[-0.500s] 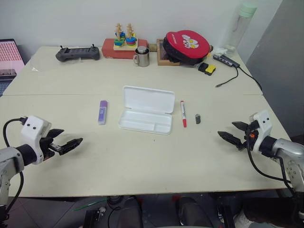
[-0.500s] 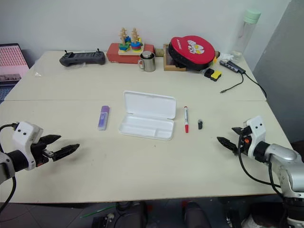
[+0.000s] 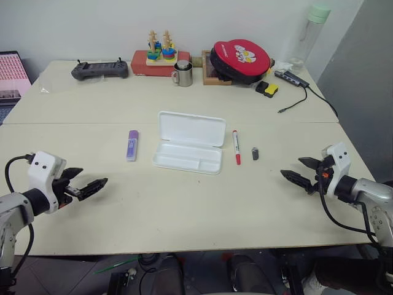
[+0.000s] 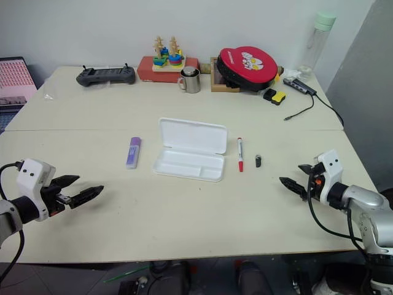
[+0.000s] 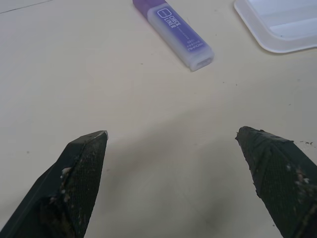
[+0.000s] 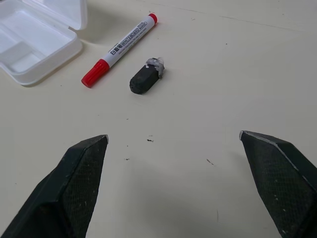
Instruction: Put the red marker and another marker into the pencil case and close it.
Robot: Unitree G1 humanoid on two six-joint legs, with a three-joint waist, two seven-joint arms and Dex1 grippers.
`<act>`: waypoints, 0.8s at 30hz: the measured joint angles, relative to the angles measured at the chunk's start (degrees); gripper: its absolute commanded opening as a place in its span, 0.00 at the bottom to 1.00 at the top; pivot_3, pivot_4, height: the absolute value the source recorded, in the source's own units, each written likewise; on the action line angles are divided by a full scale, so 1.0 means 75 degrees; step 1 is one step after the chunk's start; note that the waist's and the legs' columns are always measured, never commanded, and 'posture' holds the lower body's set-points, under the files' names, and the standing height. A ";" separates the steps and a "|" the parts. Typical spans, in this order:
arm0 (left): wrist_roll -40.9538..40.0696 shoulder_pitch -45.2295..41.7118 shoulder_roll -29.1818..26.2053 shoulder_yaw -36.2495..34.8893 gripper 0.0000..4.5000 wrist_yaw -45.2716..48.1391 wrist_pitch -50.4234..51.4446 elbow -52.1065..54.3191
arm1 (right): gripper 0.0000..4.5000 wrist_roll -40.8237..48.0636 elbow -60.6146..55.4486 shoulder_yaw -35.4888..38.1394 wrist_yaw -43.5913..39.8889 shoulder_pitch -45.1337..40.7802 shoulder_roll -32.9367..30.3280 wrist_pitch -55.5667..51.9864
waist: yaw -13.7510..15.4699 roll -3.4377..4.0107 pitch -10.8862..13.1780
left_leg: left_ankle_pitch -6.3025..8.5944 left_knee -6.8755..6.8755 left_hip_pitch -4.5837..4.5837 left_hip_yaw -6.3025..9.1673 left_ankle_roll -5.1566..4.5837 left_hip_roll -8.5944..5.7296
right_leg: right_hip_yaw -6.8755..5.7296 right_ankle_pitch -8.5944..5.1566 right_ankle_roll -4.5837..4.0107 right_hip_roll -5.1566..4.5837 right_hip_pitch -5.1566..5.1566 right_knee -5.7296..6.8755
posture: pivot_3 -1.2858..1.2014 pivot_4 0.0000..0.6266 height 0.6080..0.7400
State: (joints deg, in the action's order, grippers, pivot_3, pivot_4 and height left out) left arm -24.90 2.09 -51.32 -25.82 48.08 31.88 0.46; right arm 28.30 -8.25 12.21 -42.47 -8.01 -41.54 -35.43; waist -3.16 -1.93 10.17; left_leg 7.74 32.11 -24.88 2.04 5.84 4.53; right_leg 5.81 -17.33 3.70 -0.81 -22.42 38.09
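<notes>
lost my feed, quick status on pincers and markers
Both pincers, left and right, open, empty. Case open; red marker and purple marker on table beside it. Nothing in the way.

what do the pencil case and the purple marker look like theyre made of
The pencil case: likely hard white plastic, smooth with a slight sheen; moulded rounded corners and thin raised rims show in its open tray. The purple marker: apparently translucent lavender plastic, smooth; a paler printed label runs along its barrel.

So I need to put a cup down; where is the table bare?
Bare: the near strip between the left end effector and right end effector, in front of the pencil case. Crowded: the back edge, around the mug and red pouch.
</notes>
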 measured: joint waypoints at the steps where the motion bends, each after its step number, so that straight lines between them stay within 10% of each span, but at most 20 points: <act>1: 0.0022 0.0000 0.0003 0.0044 1.00 0.0000 -0.0003 0.0000 | 1.00 0.0000 0.0000 0.0000 -0.0001 -0.0003 0.0001 -0.0002 | 0.0000 0.0000 0.0000 | 0.0000 0.0001 0.0000 0.0000 0.0000 0.0000 | 0.0000 0.0001 0.0001 0.0000 0.0000 0.0000 | 0.52 0.24 1.00; 18: 0.0143 0.0002 0.0008 0.0086 1.00 0.0006 -0.0016 0.0007 | 1.00 0.0222 -0.0451 -0.0003 -0.0028 -0.0128 0.0003 -0.0308 | 0.0003 0.0000 0.0000 | 0.0000 0.0010 0.0002 0.0004 0.0000 0.0000 | -0.0001 0.0023 0.0040 0.0002 0.0006 0.0004 | 0.52 0.24 1.00; 24: -0.0219 -0.0404 0.0008 0.0593 1.00 0.0428 0.0084 0.0885 | 1.00 0.0228 -0.1075 -0.0999 0.0237 -0.1808 0.0344 -0.1025 | -0.0018 -0.0005 -0.0003 | 0.0000 0.0056 0.0003 0.0011 -0.0001 0.0006 | 0.0001 0.0017 0.0026 0.0010 0.0013 0.0023 | 0.52 0.24 1.00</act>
State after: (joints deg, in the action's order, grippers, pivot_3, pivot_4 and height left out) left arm -26.54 -0.94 -51.27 -21.38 51.28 32.51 7.09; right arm 30.00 -16.31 4.72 -40.70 -21.57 -38.96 -43.12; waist -3.29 -1.97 10.15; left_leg 7.73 32.54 -24.86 2.12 5.84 4.57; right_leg 5.81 -17.20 3.89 -0.73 -22.32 38.25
